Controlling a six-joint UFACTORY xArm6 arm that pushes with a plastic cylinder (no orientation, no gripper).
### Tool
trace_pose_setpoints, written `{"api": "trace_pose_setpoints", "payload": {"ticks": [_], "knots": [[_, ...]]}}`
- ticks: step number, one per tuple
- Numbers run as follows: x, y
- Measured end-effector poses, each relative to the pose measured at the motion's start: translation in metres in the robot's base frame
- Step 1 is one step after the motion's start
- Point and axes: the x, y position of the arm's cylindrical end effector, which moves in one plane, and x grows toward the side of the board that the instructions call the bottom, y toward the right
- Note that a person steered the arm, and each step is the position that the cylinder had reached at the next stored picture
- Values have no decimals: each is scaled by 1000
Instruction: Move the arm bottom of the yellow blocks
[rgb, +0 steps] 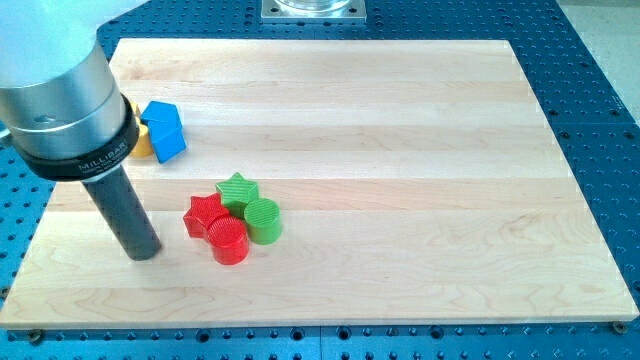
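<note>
My tip (143, 252) rests on the board near the view's bottom left, just left of the red and green cluster. The yellow blocks (140, 138) are almost wholly hidden behind the arm's grey body; only a small yellow edge shows beside the blue blocks (164, 130) at the view's upper left. My tip is well below the yellow blocks in the view. Nothing touches the tip.
A red star (204, 215), a red cylinder (230, 242), a green star (238, 189) and a green cylinder (263, 220) sit bunched together right of my tip. The wooden board (400, 150) lies on a blue perforated table.
</note>
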Motion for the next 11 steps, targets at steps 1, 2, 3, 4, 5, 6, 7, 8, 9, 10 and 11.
{"api": "trace_pose_setpoints", "payload": {"ticks": [1,2,3,4,5,6,7,8,9,10,11], "knots": [[-8,2],[-27,6],[-46,6],[-46,6],[-48,6],[-48,4],[-48,-17],[-48,-19],[-50,-19],[-52,-19],[-52,-19]]}}
